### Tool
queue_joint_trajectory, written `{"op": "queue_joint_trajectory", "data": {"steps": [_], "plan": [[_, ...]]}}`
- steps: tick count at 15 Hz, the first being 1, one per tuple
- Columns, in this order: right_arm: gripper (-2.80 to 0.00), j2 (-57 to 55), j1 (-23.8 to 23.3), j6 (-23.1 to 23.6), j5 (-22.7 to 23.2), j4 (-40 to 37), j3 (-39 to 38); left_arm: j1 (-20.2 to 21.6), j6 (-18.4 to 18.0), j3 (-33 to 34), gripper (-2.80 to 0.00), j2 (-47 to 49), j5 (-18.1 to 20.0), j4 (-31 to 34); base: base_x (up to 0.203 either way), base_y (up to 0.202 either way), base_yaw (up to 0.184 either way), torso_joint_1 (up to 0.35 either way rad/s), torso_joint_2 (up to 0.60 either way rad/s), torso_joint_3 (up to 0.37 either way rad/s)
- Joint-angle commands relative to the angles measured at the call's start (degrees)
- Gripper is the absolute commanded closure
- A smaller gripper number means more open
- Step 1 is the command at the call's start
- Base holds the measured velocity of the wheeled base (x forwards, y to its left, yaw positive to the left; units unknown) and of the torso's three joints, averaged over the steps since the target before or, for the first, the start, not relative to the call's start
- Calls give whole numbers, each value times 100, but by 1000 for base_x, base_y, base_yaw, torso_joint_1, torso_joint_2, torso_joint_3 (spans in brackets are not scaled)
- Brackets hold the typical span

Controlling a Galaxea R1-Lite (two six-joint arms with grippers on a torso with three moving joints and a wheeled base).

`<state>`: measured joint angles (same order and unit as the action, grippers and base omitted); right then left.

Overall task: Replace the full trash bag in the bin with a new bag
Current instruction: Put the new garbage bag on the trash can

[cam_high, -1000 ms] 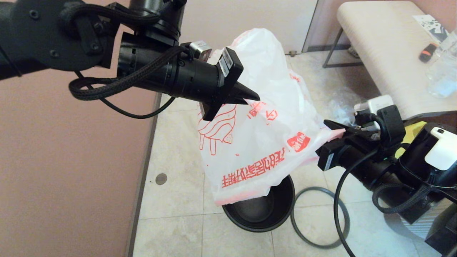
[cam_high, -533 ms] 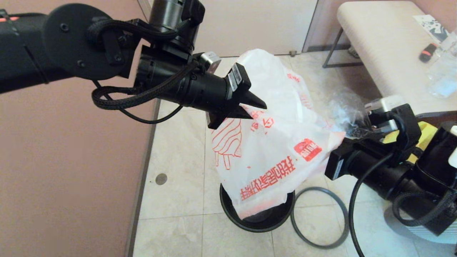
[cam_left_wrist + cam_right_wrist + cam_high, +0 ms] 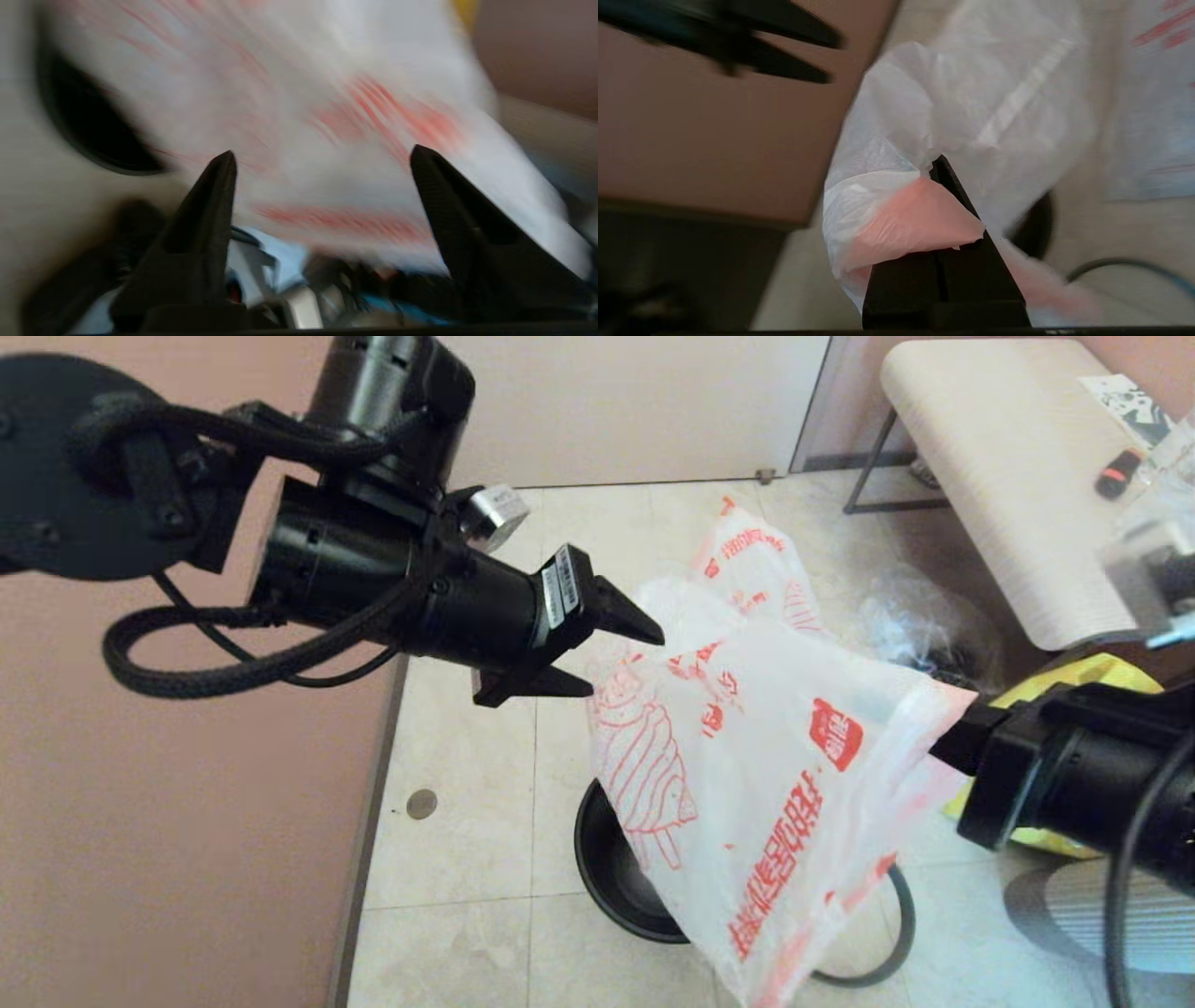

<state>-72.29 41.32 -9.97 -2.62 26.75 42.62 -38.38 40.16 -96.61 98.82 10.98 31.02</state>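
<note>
Right gripper (image 3: 945, 186) pinching new bag (image 3: 756, 775) by corner; bag hanging over bin (image 3: 607, 868). Left gripper (image 3: 607, 658) gaping wide, empty, beside bag.

Floor (image 3: 467, 859): pale stone-look tiles; small round dark metal disc (image 3: 422, 804) set in it near the pink wall (image 3: 187, 803). Cream door (image 3: 644, 401) at back. Desk (image 3: 990, 476) with pale top on dark metal legs, far right; carries an orange-and-black object (image 3: 1117, 474) and printed paper (image 3: 1125, 401). Clear plastic bag (image 3: 920, 625) with dark items on floor beside desk. Yellow fabric tote (image 3: 1102, 677) partly hidden, lower right.
</note>
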Motion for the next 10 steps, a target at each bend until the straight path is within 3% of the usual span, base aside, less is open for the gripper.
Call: {"op": "queue_joint_trajectory", "data": {"steps": [1,3,5,10], "plan": [[0,512,89,-244,262,-1223,581,242,-3,421,-280,3,-110,-429,0,0,0,0,0,0],[0,650,145,-618,871,-2529,1315,481,-36,472,-280,409,-154,-1100,0,0,0,0,0,0],[0,647,177,-868,1415,-3533,1776,609,-156,288,-280,907,-168,-1378,0,0,0,0,0,0],[0,604,397,-1265,1577,-4247,2195,769,-229,-621,-280,1504,-176,-1462,0,0,0,0,0,0]]}}
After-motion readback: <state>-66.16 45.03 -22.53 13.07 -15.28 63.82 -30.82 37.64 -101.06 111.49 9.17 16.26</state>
